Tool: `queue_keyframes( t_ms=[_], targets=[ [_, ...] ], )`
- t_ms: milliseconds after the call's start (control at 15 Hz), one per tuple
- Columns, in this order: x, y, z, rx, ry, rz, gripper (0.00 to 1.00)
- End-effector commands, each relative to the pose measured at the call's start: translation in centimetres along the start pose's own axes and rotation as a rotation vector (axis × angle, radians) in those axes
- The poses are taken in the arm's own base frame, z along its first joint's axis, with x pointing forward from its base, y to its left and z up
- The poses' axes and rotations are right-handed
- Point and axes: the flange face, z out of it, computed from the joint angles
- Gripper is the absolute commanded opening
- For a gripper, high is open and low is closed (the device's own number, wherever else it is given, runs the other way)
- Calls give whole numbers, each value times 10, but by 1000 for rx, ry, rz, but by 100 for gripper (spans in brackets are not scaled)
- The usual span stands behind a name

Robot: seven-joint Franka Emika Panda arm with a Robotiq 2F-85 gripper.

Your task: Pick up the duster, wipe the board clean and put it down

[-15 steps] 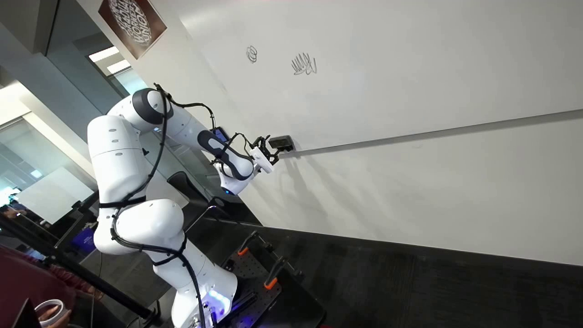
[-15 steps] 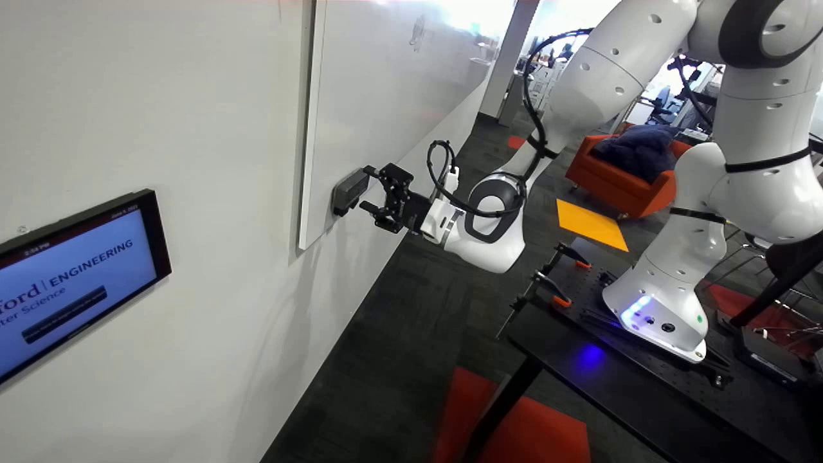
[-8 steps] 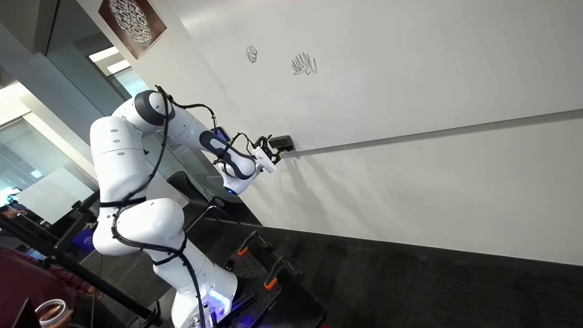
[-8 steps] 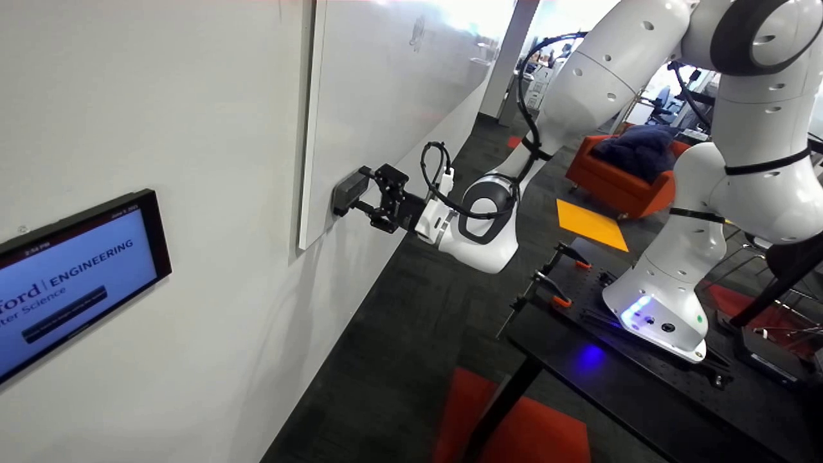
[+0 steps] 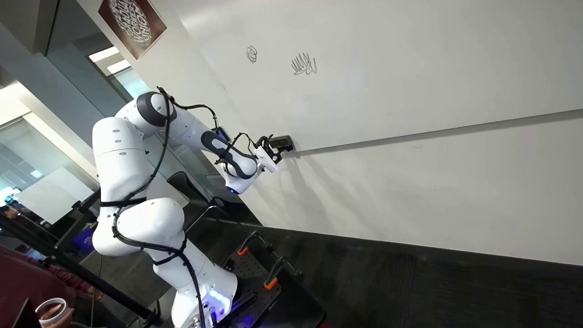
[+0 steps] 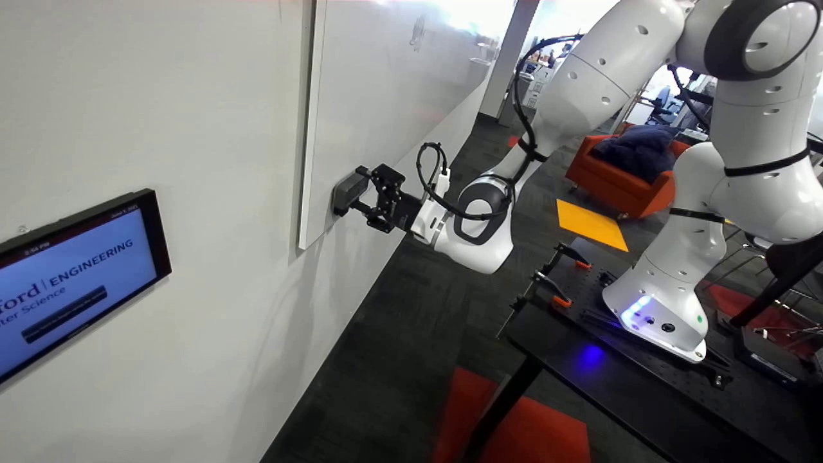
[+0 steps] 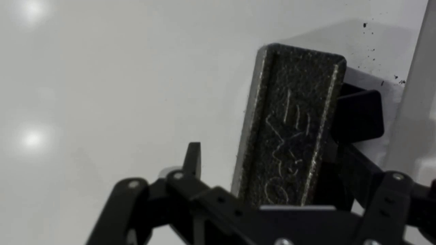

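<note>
Black two-fingered gripper, parted wide and holding nothing, is straddling a speckled dark-grey rectangular duster resting low against a glossy whiteboard. Pickup is apparently beginning, next calling for centring and closing. A black-framed wall screen is reading "ENGINEERING"; scratched marks on the duster are defying reading.

ok so my gripper is a bit closer to the duster than a second ago, arm leaning further in toward the board too

Office or lab: whiteboard, "ENGINEERING" wall screen
</note>
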Motion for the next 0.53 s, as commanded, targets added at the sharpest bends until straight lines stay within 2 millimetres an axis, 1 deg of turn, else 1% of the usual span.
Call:
queue_keyframes(
  t_ms=[0, 67, 133, 200, 400, 467],
  targets=[
    [2, 2, 7, 6, 9, 22, 100],
    [3, 2, 7, 5, 8, 22, 89],
    [3, 2, 7, 4, 9, 22, 74],
    [3, 1, 7, 6, 9, 21, 68],
    [1, -3, 5, 19, 8, 17, 42],
    [0, -3, 5, 19, 6, 17, 36]
  ],
)
